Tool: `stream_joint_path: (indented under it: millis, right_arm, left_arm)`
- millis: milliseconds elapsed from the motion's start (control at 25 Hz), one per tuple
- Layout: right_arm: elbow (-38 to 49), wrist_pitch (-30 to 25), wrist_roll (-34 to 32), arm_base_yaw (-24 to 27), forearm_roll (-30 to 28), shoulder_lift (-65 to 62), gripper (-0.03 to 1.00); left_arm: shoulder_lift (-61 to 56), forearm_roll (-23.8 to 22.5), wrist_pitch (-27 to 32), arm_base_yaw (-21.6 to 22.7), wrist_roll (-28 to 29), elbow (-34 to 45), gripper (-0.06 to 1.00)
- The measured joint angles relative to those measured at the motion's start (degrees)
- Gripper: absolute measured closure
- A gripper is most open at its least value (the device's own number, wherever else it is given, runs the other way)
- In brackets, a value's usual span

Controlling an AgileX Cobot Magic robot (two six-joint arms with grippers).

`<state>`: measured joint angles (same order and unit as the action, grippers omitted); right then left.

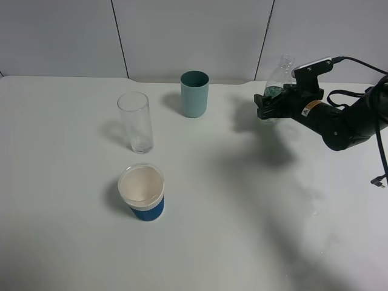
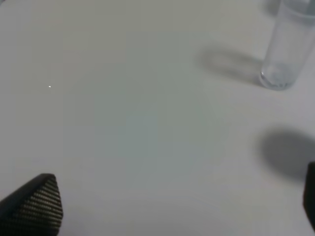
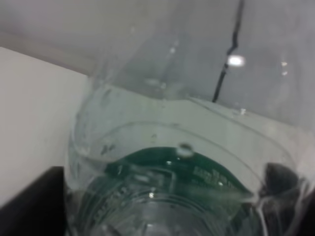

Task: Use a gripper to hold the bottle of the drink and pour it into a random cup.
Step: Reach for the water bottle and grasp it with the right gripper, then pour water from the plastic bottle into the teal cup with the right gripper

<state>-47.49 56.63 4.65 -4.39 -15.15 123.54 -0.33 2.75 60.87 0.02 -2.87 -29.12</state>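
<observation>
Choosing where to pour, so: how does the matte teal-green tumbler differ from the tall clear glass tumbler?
The matte teal-green tumbler is opaque; the tall clear glass tumbler is see-through. The teal tumbler is squatter, the glass tumbler taller and slimmer. In the high view the teal tumbler stands farther back and right of the glass tumbler. Both are upright and handleless.

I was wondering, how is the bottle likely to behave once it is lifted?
The bottle looks like thin clear plastic, so it may dent under the gripper. The drink inside will probably slosh and shift its weight when tilted. Its smooth wall could slip.
</observation>
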Motion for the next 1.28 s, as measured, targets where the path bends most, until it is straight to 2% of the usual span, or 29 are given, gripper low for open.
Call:
stream_joint_path:
  millis: [80,840,1280]
  right_arm:
    - [0.00,-0.05,-0.21,0.00,-0.12,0.00,0.43]
    - [-0.06,-0.75,-2.18,0.00,0.23,0.00,0.42]
    - [-0.05,-6.18,-3.29,-1.07,2.36,-3.01,0.42]
  left_arm:
    - [0.00,0.00,0.00,0.00,0.00,0.00,-0.05]
    - [0.00,0.00,0.00,0.00,0.00,0.00,-0.05]
    - [0.00,0.00,0.00,0.00,0.00,0.00,-0.05]
